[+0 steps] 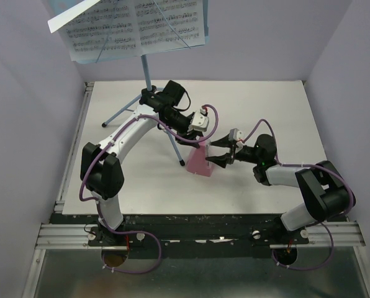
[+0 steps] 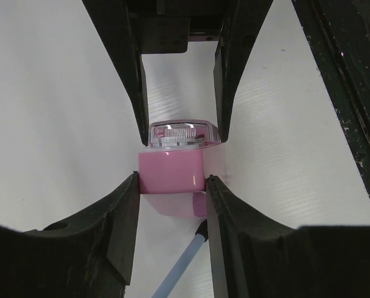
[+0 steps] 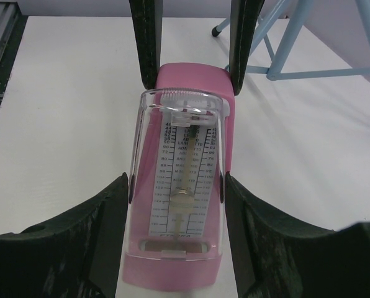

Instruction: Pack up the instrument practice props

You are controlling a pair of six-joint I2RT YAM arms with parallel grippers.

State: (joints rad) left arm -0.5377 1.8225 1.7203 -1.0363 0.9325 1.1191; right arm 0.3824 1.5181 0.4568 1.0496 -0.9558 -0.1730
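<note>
The pink metronome [image 1: 199, 162] stands on the white table, its clear cover [image 3: 179, 186] facing my right wrist camera. My left gripper [image 1: 198, 142] comes down from the upper left, and its fingertips [image 2: 134, 186] press both sides of the pink top [image 2: 172, 172]. My right gripper [image 1: 212, 153] reaches in from the right, its fingers [image 3: 117, 192] against both sides of the cover. The light-blue music stand [image 1: 146, 68] stands at the back with white sheet-music pages [image 1: 141, 22] on its desk. One stand leg [image 2: 184, 264] ends just beside the metronome.
The stand's tripod legs [image 3: 309, 43] spread over the back left of the table, close behind the metronome. A stand leg [image 1: 175, 146] runs under my left arm. The table's black front rail [image 1: 197, 220] lies near the arm bases. Lilac walls enclose the table.
</note>
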